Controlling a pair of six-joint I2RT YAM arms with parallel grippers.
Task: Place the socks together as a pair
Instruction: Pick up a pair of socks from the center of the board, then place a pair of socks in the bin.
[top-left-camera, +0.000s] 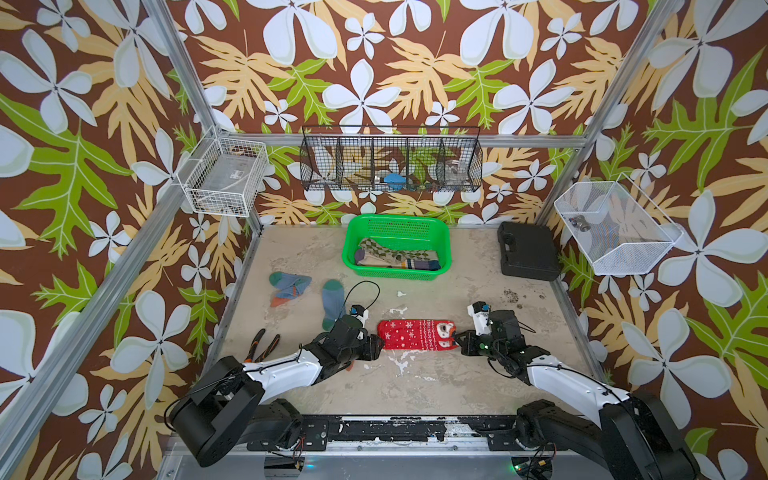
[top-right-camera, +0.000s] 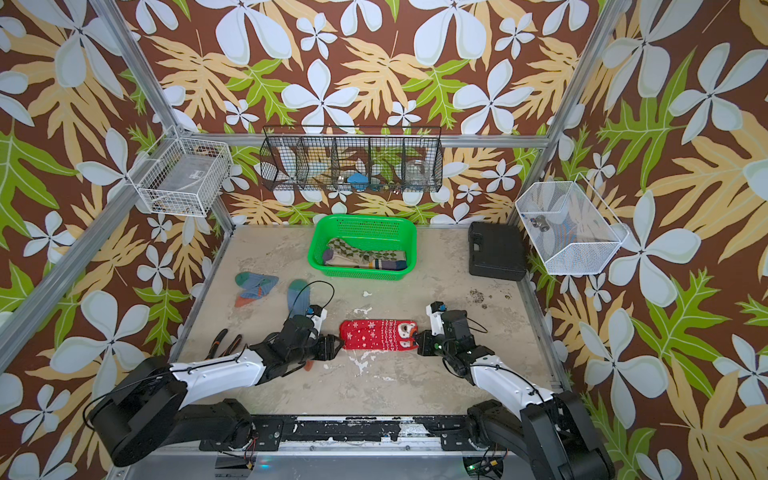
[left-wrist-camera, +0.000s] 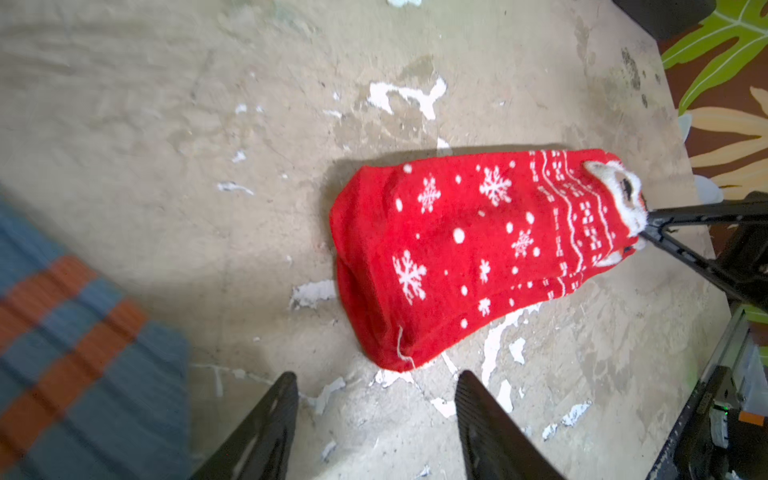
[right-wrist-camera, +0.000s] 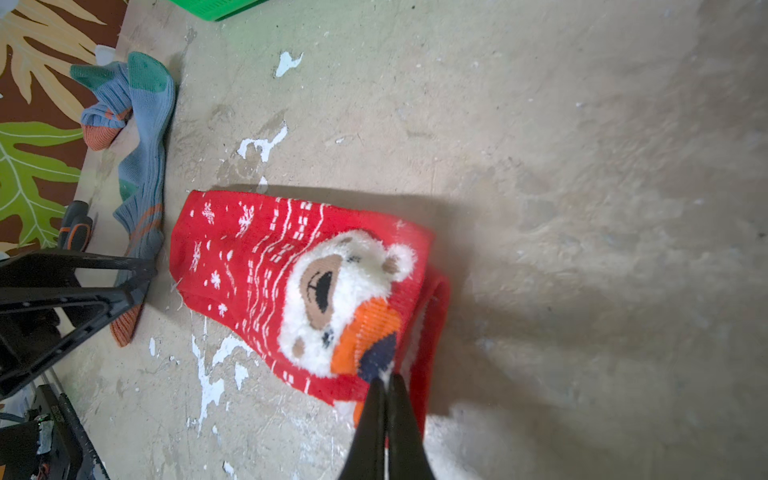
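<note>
**Front centre of the desk (top-left-camera: 436, 386).** The red snowflake socks (top-left-camera: 415, 334) lie stacked flat in two layers, parallel to the front edge. The cuffs point toward the desk's left edge and the bear-face end toward its right edge.

**Grippers.** My right gripper (right-wrist-camera: 386, 380) has its fingers pressed together on the fabric rim at the bear-face end. My left gripper (left-wrist-camera: 378, 399) has its fingers (left-wrist-camera: 282, 415) spread apart and holds nothing. The cuff end lies just ahead of the gap between them.

**Left half of the desk.** A long blue-grey sock (top-left-camera: 332, 303) lies stretched out with its green toe toward the back edge, and my left arm hides its lower part. A folded blue-grey sock (top-left-camera: 289, 286) lies near it, closer to the left edge, and the two are apart.

**Middle of the back edge.** A green basket (top-left-camera: 397, 272) holds argyle socks (top-left-camera: 386, 251) and a striped sock (top-left-camera: 419, 264).

**Other items.** A black case (top-left-camera: 525, 251) sits at the back right corner, and pliers (top-left-camera: 262, 345) lie by the left edge near the front.
</note>
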